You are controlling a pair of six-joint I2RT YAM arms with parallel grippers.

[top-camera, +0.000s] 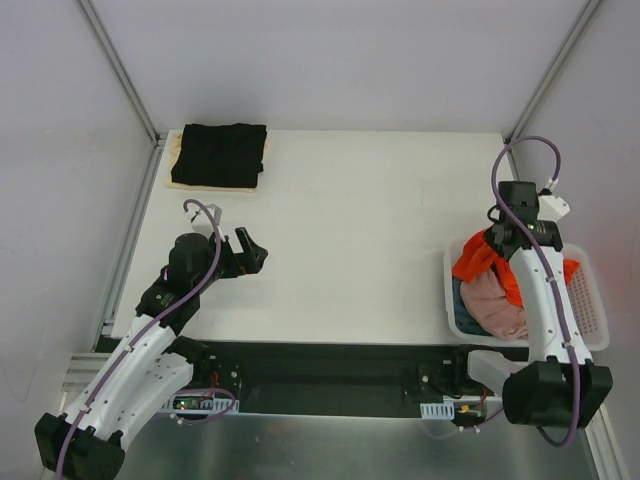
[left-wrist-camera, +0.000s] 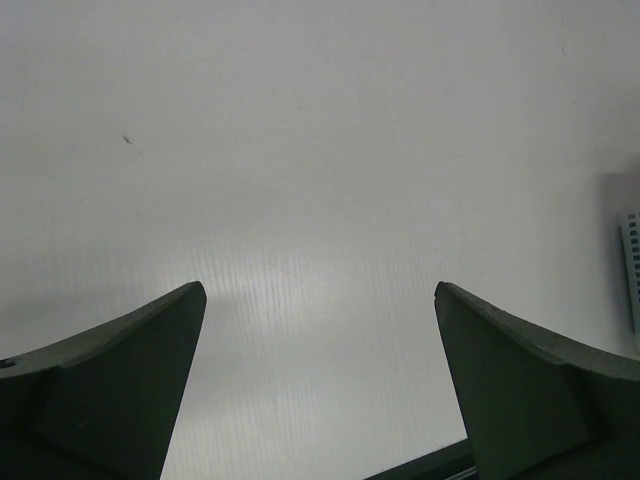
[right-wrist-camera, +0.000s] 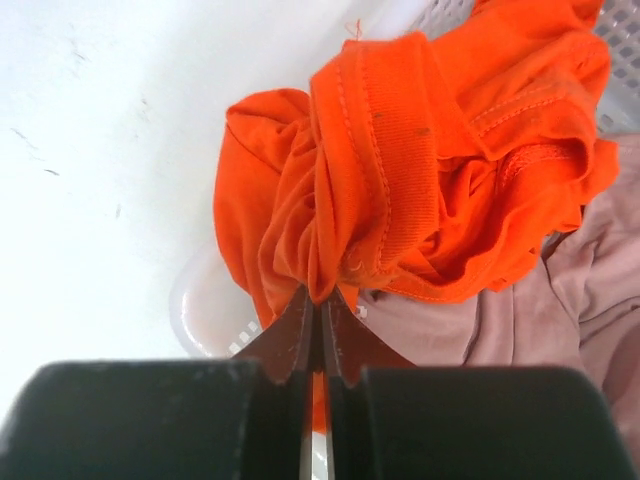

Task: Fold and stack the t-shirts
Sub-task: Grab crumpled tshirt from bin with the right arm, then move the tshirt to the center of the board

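The orange-red t-shirt (right-wrist-camera: 400,170) is clamped at a bunched fold between the closed fingers of the right gripper (right-wrist-camera: 318,300), directly ahead of the wrist camera. The rest of its cloth is lying in the white lattice basket (top-camera: 597,322).

A pink t-shirt (top-camera: 497,306) is seen lying in the basket, just beside and partly under the orange-red one. A strip of dark blue cloth (top-camera: 459,296) is glimpsed against the basket's left wall. The basket is set at the right edge of the table (top-camera: 350,220), close to the right side wall.

At the table's far left corner a folded black t-shirt (top-camera: 220,154) is laid flat on a cream one (top-camera: 176,160), whose edge is shown along the left and near sides.

The left gripper (top-camera: 250,252) is held over bare table, with its fingers spread wide and nothing between them. A broad stretch of bare tabletop is found between the stack, the left gripper and the basket.
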